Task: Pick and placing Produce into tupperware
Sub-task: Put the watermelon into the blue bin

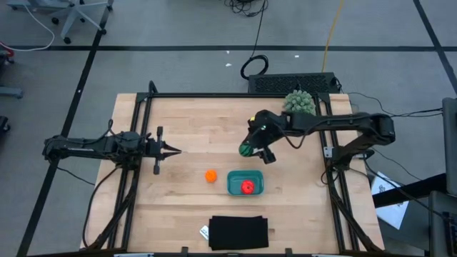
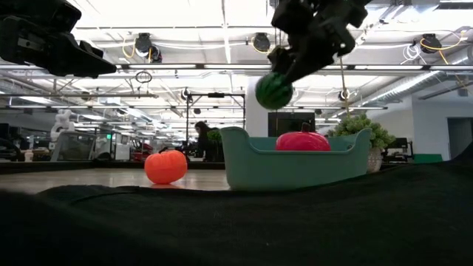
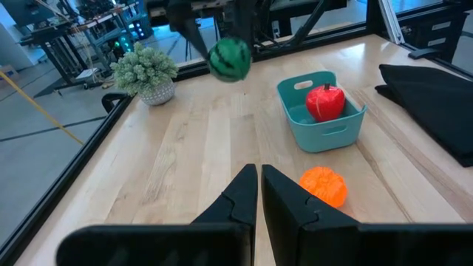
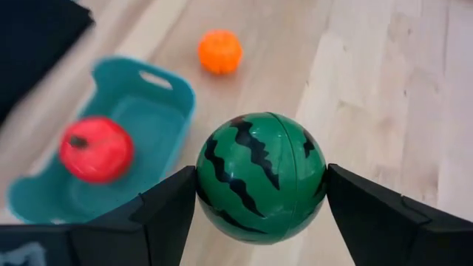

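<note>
A round dark-green striped watermelon (image 4: 260, 177) hangs in the air above the table, with my right gripper (image 1: 251, 149) shut on it, a little to the far side of the teal tupperware (image 1: 245, 183). The red tomato-like piece (image 1: 247, 187) lies inside the tupperware. The orange ball (image 1: 211, 175) rests on the wood just left of the tupperware. My left gripper (image 1: 173, 150) stands shut at the table's left, above the wood, holding nothing. My right gripper pinches the watermelon between its two fingers, one on each of its opposite sides (image 4: 203, 185). The fingers slant down from the table's right and far side. The watermelon is lifted clear of the table (image 2: 274, 90), higher than the tupperware's rim.
A pale-green spiky ball in a small pot (image 1: 299, 102) stands at the far right of the table. A black flat rectangle (image 1: 238, 233) lies at the near edge. Bare wood lies between my left gripper and the orange ball.
</note>
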Controlling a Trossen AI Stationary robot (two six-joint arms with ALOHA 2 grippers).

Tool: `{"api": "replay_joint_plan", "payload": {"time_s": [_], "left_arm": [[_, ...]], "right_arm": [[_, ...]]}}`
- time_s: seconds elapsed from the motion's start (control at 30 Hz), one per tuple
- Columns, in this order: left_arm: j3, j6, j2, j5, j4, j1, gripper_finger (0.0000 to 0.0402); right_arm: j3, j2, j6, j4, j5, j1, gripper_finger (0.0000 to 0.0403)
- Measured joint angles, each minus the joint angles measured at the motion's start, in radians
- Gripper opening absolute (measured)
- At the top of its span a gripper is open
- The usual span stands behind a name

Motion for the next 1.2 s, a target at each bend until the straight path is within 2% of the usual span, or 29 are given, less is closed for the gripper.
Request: {"api": "replay_joint_plan", "payload": {"time_s": [0.5,0.77,1.0,1.2], "left_arm": [[0.0,-0.004,0.0,0.0,0.005,0.0,0.0026],[0.0,-0.006,0.0,0.0,0.005,0.0,0.0026],[0.0,-0.007,0.0,0.0,0.005,0.0,0.0026],[0.0,-0.008,0.0,0.0,0.006,0.0,0.0026]], "right_arm": [[0.0,-0.027,0.084,0.033,0.0,0.128,0.0276],[0.0,-0.063,0.202,0.079,0.002,0.135,0.0276],[0.0,-0.139,0.242,0.095,0.002,0.136,0.0276],[0.0,-0.13,0.261,0.136,0.0,0.164,0.0276]]}}
